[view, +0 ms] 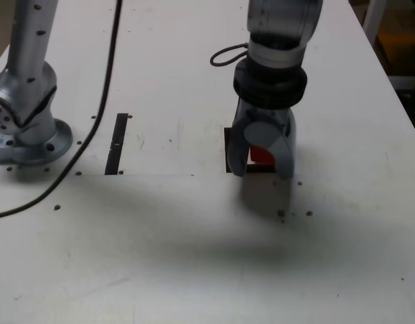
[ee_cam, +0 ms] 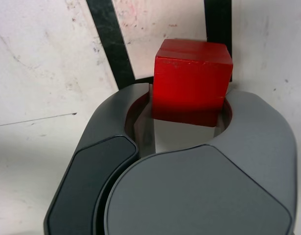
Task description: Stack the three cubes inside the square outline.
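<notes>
End effector [ee_cam: 189, 122] grasping one red cube [ee_cam: 192, 81] over square outline [ee_cam: 108, 44]; one cube visible.

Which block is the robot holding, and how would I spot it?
Find the big grey arm over the white table. At its tip, the gripper has its jaws closed around the red cube, above the black square outline. It is the only bright red thing; no other cube is in view.

Glossy red cube [ee_cam: 192, 81]; matt grey plastic tool [ee_cam: 189, 117].
</notes>
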`<state>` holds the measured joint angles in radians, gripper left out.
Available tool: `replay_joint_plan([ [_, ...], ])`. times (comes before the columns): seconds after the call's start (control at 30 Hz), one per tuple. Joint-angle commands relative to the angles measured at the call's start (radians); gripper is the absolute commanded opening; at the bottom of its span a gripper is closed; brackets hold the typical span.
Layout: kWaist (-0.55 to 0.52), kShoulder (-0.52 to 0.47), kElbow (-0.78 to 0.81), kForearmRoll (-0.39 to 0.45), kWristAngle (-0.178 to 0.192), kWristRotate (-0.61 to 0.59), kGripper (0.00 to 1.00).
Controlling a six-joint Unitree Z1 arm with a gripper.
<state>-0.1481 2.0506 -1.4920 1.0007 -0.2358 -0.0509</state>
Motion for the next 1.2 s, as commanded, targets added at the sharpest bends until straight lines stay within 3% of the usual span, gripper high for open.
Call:
replay_joint_plan([
  [0.0,0.000,0.008,-0.004,-0.001,0.010,-0.013,0.38],
  [0.27,0.012,0.017,0.022,0.000,0.046,-0.054,0.38],
  [0.63,0.027,0.030,0.037,-0.001,0.048,-0.061,0.38],
  [0.97,0.027,0.034,0.046,-0.010,0.046,-0.060,0.62],
  [1.17,0.027,0.033,0.054,-0.009,0.046,-0.060,0.67],
])
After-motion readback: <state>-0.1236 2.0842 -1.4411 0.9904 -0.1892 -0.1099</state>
